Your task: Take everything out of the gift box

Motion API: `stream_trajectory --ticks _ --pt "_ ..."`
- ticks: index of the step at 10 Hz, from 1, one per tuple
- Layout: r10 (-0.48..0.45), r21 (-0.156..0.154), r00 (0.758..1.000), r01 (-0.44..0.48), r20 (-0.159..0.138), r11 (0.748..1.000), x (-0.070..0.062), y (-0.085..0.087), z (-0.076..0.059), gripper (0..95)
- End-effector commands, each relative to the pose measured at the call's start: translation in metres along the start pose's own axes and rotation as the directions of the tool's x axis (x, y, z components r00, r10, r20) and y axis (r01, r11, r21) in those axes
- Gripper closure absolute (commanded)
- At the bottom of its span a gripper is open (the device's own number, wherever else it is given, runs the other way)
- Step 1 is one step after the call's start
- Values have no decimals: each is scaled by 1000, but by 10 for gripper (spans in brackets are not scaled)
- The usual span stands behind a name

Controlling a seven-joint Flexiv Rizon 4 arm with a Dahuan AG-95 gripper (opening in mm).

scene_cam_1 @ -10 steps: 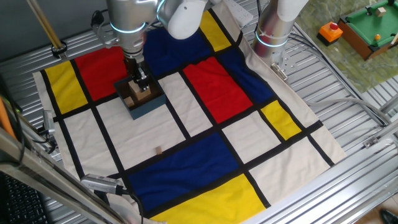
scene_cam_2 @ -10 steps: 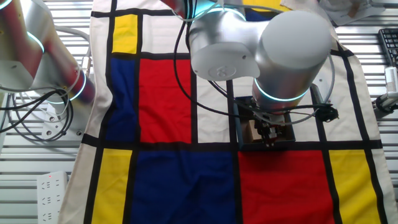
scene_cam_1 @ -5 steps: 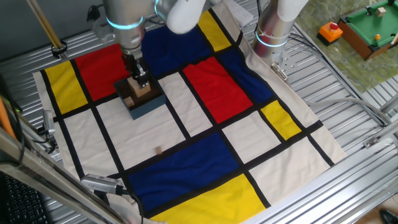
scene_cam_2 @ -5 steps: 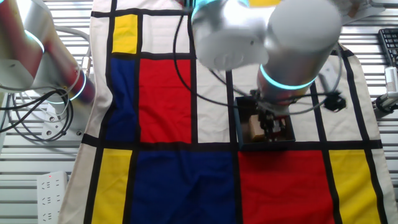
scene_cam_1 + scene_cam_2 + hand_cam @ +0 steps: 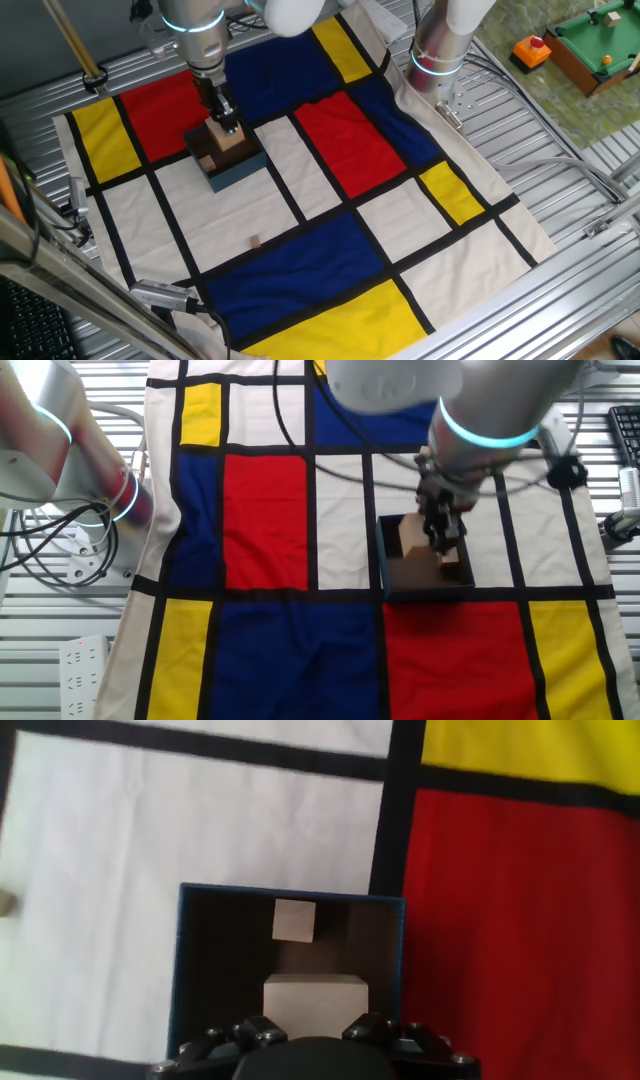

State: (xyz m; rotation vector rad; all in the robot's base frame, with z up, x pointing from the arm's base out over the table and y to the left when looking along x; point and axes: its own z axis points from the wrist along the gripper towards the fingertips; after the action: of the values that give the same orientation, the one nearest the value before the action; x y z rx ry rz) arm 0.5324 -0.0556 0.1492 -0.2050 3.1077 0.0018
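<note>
The gift box (image 5: 232, 172) is blue-grey outside and dark inside, and sits on a white panel of the coloured cloth. It also shows in the other fixed view (image 5: 383, 560) and in the hand view (image 5: 190, 970). My gripper (image 5: 227, 127) is shut on the pale beige cube (image 5: 230, 141) and holds it well above the box floor. In the hand view the cube (image 5: 313, 994) sits between the fingers of my gripper (image 5: 312, 1022). The smaller tan-brown block (image 5: 294, 919) lies in the box beyond it.
A tiny tan piece (image 5: 255, 241) lies on the cloth in front of the box. A second arm's base (image 5: 437, 50) stands at the back. A green-topped toy table (image 5: 590, 45) and an orange object (image 5: 530, 50) are at the far right.
My gripper has risen from inside the box, and the pale cube has come up with it. The box and the smaller block have not moved.
</note>
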Motion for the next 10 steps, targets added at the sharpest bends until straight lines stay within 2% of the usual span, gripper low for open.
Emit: stream_trajectory --ticks 1,2,3,5,6,10 --pt "33 8 999 -32 -5 999 -2 21 -9 950" --pt "53 7 999 -53 1 999 -4 37 -10 950" --pt "66 8 998 -66 5 998 -5 45 -10 950" --pt "113 24 993 -114 31 993 -9 84 -3 950" --pt "126 26 991 -128 40 991 -9 96 -1 950" --pt "167 33 984 -169 64 985 -6 129 11 950"
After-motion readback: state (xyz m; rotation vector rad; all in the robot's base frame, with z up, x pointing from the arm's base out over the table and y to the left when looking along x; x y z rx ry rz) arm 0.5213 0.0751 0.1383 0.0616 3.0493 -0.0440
